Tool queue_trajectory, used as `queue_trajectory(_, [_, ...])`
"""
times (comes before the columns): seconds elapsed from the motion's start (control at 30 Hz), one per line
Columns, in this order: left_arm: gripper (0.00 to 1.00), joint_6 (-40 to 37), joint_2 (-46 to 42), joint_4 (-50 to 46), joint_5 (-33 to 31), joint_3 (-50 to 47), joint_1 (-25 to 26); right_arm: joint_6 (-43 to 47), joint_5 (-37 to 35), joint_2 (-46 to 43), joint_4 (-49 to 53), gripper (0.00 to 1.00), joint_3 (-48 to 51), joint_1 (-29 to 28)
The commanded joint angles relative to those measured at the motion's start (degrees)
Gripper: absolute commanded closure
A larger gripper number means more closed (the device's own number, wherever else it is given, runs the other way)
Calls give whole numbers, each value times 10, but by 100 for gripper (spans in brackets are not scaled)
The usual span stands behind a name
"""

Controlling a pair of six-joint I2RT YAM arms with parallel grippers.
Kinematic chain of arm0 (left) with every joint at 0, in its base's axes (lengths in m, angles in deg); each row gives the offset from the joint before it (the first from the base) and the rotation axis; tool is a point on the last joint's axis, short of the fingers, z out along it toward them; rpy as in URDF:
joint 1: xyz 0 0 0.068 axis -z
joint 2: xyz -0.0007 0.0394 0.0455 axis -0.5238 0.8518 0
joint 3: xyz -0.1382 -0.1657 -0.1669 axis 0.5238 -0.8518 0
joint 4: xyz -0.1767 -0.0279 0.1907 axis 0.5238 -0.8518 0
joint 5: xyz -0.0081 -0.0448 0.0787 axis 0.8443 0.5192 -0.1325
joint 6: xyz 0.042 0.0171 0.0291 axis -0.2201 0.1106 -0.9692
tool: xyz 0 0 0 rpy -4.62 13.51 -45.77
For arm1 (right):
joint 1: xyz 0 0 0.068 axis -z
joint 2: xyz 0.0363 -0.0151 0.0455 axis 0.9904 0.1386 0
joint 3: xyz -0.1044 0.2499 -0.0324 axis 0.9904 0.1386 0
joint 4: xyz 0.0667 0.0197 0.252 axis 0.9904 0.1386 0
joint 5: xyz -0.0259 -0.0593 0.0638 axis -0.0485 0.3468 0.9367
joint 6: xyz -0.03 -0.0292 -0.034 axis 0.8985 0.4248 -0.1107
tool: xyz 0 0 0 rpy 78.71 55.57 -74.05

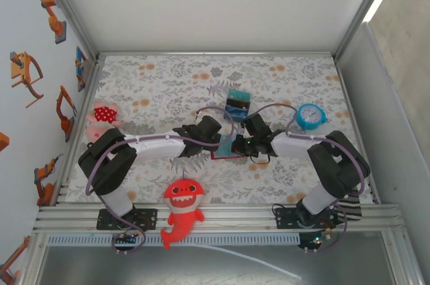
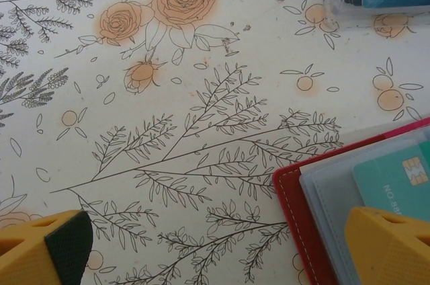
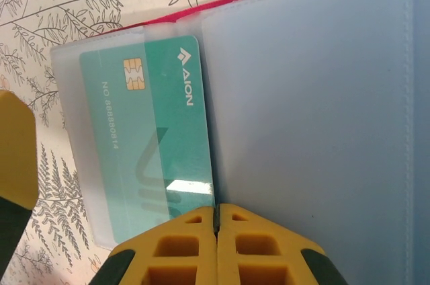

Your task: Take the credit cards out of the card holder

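Over on the left, the left gripper (image 2: 215, 258) has its jaws spread wide. One fingertip (image 2: 393, 248) hangs over the open card holder (image 2: 290, 197), the other over the flowered bench (image 2: 201, 63). The holder lies flat mid-bench between the two arms. Moving right, we see a teal credit card (image 3: 151, 144) still tucked in its clear sleeve, not out yet. The right gripper (image 3: 216, 221) has its jaws pressed together at the card's lower corner, though we can't tell if they pinch it. We reckon the whole pull is still ahead.
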Motion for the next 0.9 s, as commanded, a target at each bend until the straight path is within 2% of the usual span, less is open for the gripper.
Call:
queue_trajectory(0.0, [3, -16, 14, -10, 1, 16, 1, 7, -16, -10, 22, 99, -13, 4])
queue_trajectory(0.73, [3, -27, 53, -24, -5, 22, 2, 14, -37, -43, 45, 100, -15, 6])
queue_trajectory(0.87, [3, -27, 52, -24, -7, 23, 1, 18, -35, -42, 48, 95, -15, 6])
